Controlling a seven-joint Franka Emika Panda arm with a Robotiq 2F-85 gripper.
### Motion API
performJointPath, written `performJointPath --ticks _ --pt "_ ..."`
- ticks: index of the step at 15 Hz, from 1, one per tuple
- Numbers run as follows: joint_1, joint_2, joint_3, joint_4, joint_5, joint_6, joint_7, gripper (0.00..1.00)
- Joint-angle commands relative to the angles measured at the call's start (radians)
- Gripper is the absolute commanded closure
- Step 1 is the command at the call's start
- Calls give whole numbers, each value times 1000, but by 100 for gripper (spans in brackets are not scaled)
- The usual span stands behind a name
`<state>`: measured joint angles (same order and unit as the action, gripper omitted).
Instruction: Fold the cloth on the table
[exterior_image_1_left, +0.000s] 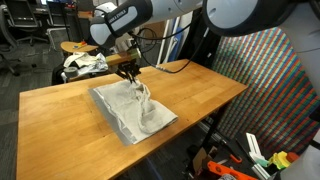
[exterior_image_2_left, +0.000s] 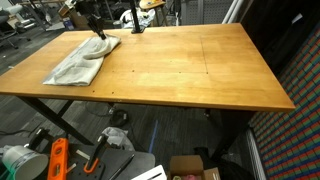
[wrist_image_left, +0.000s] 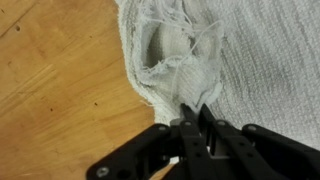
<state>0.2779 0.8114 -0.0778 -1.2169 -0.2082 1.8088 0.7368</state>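
- No word, label, brand, number or sign is showing clearly enough to read in any view.
- A dark marking is sitting on the white arm (exterior_image_1_left: 120, 17) at the far side of an exterior view, but it is appearing too small to read.

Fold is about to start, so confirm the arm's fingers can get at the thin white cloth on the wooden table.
Yes, it seems so: the fingers look shut on a pinched-up ridge of the wrinkly white rectangular fabric cloth, near its edge over the light-brown wooden table. Nothing stands in the way.
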Motion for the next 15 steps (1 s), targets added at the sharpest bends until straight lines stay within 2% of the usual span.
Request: performJointPath --ticks 1,6,15 --pt "-9 13 22 88 59 -87 11 89" --pt "-10 28 36 148 116 -143 29 90" --pt "-26 68 17 229 115 -103 105 91"
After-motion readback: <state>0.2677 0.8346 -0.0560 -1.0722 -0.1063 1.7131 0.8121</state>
